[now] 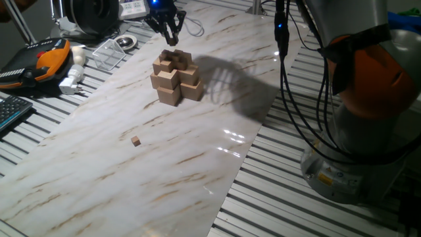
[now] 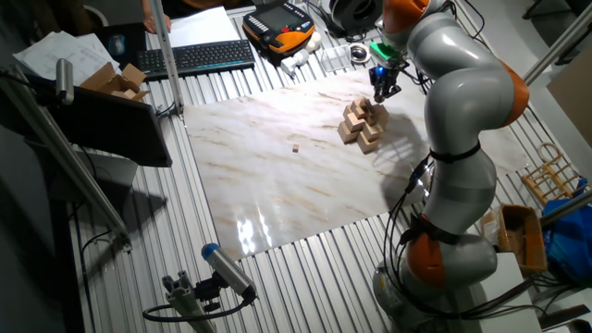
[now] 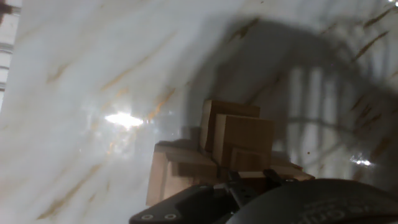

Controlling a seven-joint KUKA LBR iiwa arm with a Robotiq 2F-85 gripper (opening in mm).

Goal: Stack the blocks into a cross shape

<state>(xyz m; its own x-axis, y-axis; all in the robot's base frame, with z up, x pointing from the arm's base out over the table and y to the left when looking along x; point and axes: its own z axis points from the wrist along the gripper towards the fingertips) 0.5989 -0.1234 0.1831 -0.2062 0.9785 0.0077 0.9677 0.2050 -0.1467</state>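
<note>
The cross shape [image 1: 176, 78] is a tiered pile of light-tan wooden cubes on the marble sheet; it also shows in the other fixed view [image 2: 363, 123] and in the lower middle of the hand view [image 3: 227, 149]. My gripper [image 1: 172, 39] hangs just above the pile's top at its far side, and it also shows in the other fixed view [image 2: 380, 92]. Its fingers are drawn close together. A small cube [image 3: 247, 158] sits right at the fingertips in the hand view; it is held. One tiny block [image 1: 136, 141] lies alone on the sheet [image 2: 296, 148].
The marble sheet [image 1: 197, 151] covers a slatted table. A keyboard [image 1: 13, 112], an orange pendant [image 1: 49, 59], a white plug [image 1: 72, 79] and a clear tray [image 1: 108, 52] lie beyond the sheet's left edge. The arm's base [image 1: 355, 164] and cables stand at the right.
</note>
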